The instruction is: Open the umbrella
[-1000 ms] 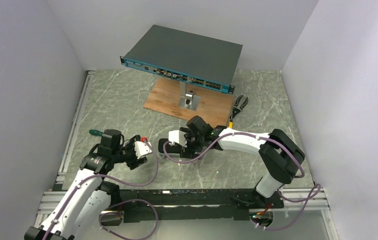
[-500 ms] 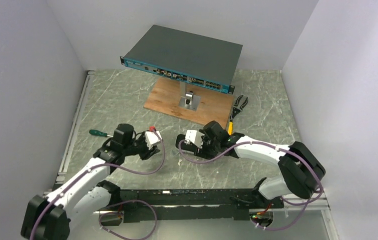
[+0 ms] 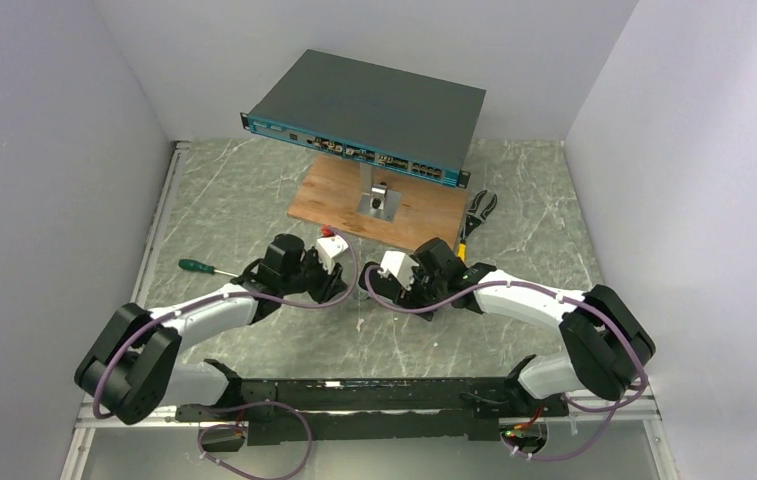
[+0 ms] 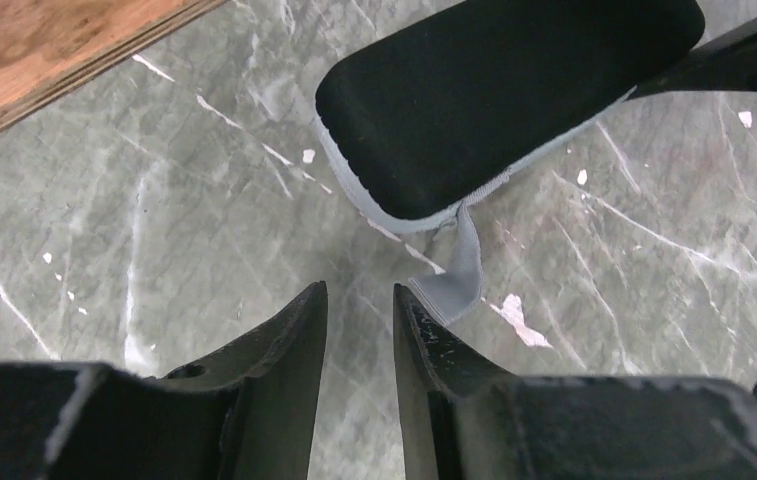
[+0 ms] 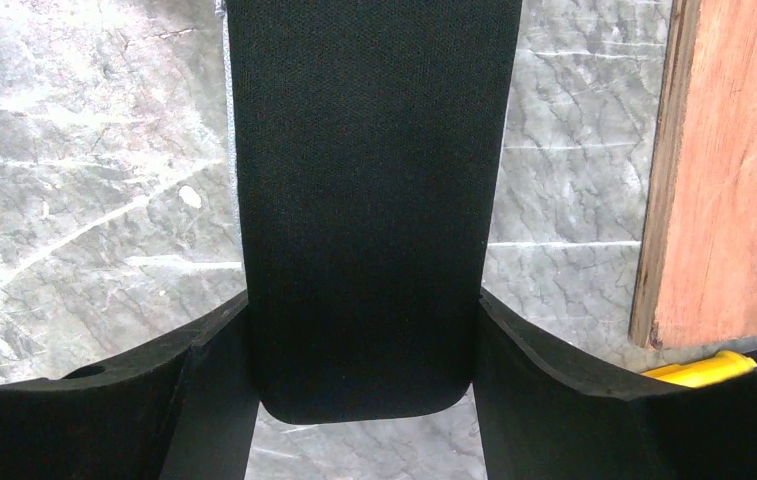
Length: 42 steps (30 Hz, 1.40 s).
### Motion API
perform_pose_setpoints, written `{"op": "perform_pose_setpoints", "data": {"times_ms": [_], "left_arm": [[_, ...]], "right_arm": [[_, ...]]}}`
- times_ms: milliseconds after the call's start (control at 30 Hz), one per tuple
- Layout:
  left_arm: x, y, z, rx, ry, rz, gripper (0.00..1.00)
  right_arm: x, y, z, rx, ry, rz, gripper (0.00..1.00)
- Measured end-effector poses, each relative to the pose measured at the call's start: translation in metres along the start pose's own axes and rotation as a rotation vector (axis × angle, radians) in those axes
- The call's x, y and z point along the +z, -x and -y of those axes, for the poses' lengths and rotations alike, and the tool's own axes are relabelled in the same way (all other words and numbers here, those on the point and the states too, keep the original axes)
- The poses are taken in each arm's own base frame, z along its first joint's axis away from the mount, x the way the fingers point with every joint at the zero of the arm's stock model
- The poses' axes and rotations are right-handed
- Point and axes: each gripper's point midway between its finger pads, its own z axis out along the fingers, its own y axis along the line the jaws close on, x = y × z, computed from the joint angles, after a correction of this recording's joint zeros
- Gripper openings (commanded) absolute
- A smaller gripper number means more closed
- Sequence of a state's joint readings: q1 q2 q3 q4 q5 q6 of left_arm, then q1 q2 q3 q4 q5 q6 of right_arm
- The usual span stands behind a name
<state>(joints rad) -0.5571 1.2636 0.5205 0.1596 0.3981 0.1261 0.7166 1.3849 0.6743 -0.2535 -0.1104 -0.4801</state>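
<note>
Near the middle of the table, just below the wooden board in the overhead view, my two arms meet at the umbrella case, a dark oval capsule low over the marble (whether it rests on it, I cannot tell). My right jaws are clamped on it: in the right wrist view its black fabric fills the centre of the frame and both fingers press against its sides. My left jaws stand a narrow slit apart, with only bare marble showing between them. They point at the case's rounded, grey-trimmed end, upper right in the left wrist view. A grey strap hangs from that end, its tip touching one fingertip. Toward the left of the overhead frame lies a green-handled screwdriver.
</note>
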Motion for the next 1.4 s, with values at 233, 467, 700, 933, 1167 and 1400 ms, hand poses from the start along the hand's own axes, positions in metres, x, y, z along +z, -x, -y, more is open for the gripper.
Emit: {"op": "perform_pose_setpoints", "data": {"times_ms": [233, 467, 700, 933, 1167, 1400], "left_arm": [[0.020, 0.000, 0.007, 0.016, -0.008, 0.019, 0.35], [0.032, -0.009, 0.038, 0.069, -0.083, 0.018, 0.40], [0.041, -0.015, 0.035, 0.051, -0.054, 0.008, 0.40], [0.052, -0.020, 0.030, 0.012, -0.018, -0.005, 0.36], [0.059, -0.020, 0.029, -0.022, -0.013, -0.007, 0.13], [0.059, -0.019, 0.032, -0.044, -0.019, -0.009, 0.00]], "right_arm": [[-0.001, -0.002, 0.000, 0.000, -0.010, 0.015, 0.42], [-0.001, -0.002, 0.000, 0.015, -0.011, 0.014, 0.42], [-0.001, -0.002, -0.001, 0.028, -0.009, 0.015, 0.41], [-0.001, -0.002, -0.002, 0.030, 0.002, 0.021, 0.40], [-0.002, -0.003, -0.002, 0.037, 0.007, 0.020, 0.37], [-0.003, -0.005, -0.002, 0.030, 0.004, 0.023, 0.31]]}}
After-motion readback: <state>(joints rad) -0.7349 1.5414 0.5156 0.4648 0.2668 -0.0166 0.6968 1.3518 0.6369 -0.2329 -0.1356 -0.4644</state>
